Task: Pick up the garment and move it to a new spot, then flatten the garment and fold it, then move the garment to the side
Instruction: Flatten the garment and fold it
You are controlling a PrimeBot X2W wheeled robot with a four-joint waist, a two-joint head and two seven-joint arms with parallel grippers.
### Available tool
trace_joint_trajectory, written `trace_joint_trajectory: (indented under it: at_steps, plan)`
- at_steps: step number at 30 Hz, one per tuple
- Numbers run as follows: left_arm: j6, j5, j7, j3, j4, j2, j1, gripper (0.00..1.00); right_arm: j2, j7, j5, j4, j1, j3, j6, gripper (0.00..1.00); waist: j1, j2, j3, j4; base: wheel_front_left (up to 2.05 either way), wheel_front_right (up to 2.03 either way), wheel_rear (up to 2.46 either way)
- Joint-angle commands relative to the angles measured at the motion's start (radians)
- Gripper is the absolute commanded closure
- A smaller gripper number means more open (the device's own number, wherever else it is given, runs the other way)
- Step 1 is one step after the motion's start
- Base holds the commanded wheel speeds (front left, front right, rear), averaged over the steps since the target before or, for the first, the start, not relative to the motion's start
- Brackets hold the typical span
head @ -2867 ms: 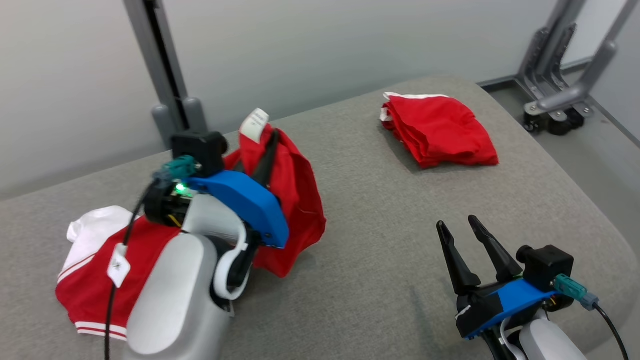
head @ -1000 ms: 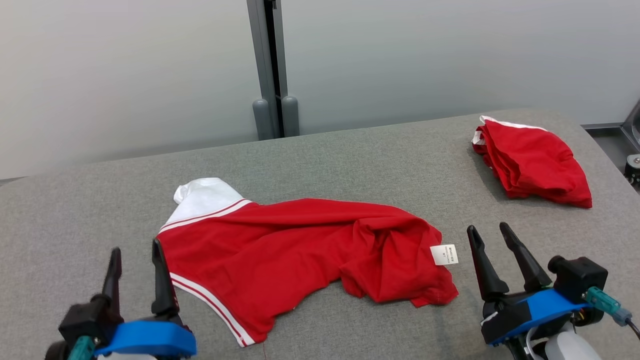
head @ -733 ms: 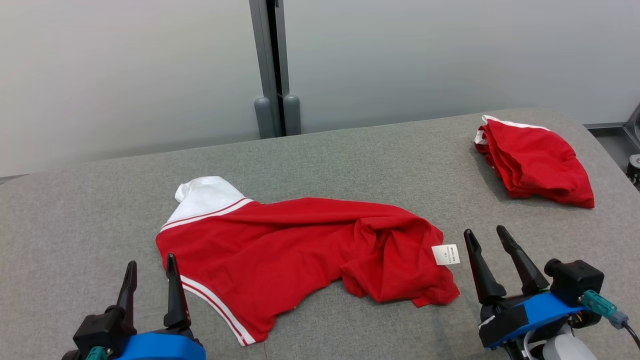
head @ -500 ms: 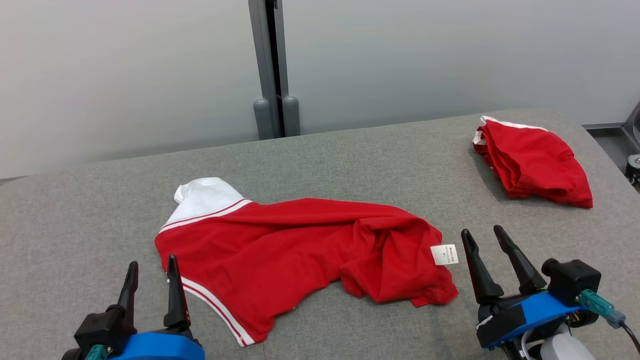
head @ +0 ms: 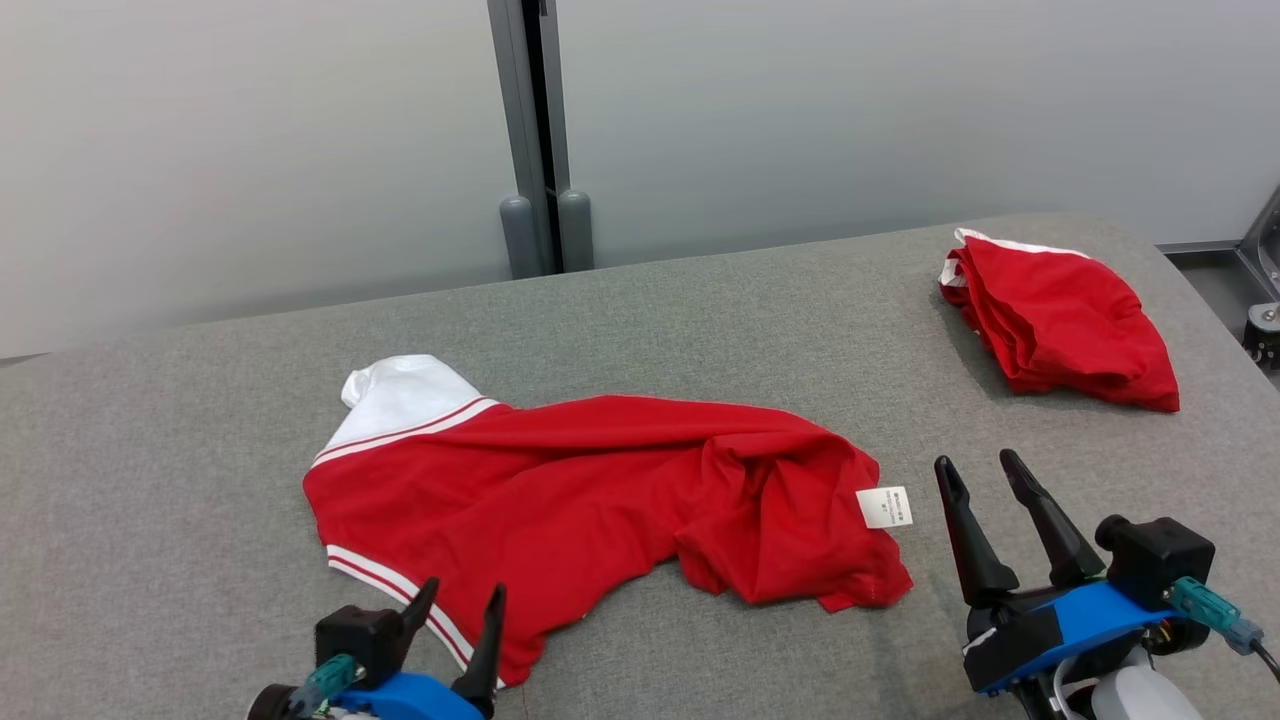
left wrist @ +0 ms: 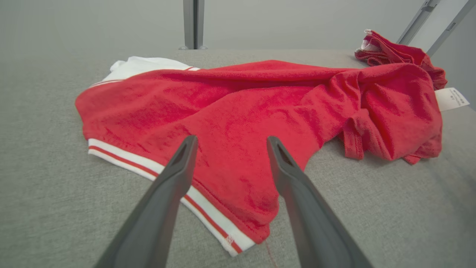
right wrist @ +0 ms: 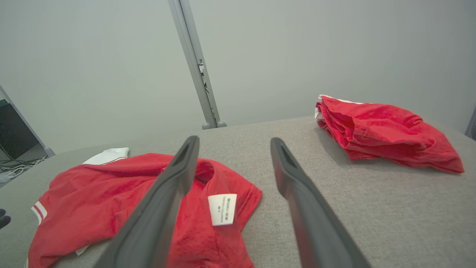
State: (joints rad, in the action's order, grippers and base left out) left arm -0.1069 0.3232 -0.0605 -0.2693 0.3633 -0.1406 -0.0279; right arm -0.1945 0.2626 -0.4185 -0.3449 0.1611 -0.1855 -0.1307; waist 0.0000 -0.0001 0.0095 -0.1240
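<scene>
The red garment point(head: 600, 490) is lying loose in the middle of the grey padded table point(head: 700, 320), toward its front edge. Its white part point(head: 400, 395) is pointing at the back left, and its right end is bunching into folds beside a white label point(head: 885, 507). Judging by this, the flattening step is the one in hand: the cloth is down on the table but is not lying smooth yet, and no fold is showing.

The left gripper point(head: 465, 587) is sitting at the front edge with its 2 fingers spread and nothing between them. In the left wrist view it is aiming at the striped hem point(left wrist: 156, 171) at the garment's near corner. The right gripper point(head: 976, 459) is waiting toward the front right corner, just beside the label end, its jaws also parted and empty.

The next move is probably calling for each gripper to pinch 1 end, the hem on the left and the crumpled end on the right, and draw them apart. The bunched layers on the right are looking thick, so catching a single layer may be tricky.

No container is in play. A 2nd red garment point(head: 1060, 320), already folded, is resting directly on the table at the back right corner, well apart.
</scene>
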Motion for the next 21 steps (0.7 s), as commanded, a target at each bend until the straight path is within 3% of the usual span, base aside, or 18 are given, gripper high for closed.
trace_joint_trajectory:
  at_steps: [1,10,21]
  plan:
    - [-0.006,0.002,0.016,-0.010,0.003,-0.003,-0.019,0.00,-0.003,0.003,-0.006,-0.002,0.012,0.001,0.000,0.00,0.0000,0.0001,0.002,-0.001,0.00,0.00,0.00]
    - [-0.007,-0.053,0.219,-0.147,0.101,-0.007,-0.125,0.00,0.005,0.003,-0.005,-0.003,0.033,-0.003,0.000,0.00,0.0000,0.0001,0.037,-0.023,0.00,0.00,0.00]
    - [0.035,-0.169,0.284,-0.234,0.235,-0.037,-0.222,0.00,0.010,0.003,-0.011,-0.010,0.048,-0.005,0.000,0.00,0.0000,0.0001,0.069,-0.072,0.00,0.00,0.00]
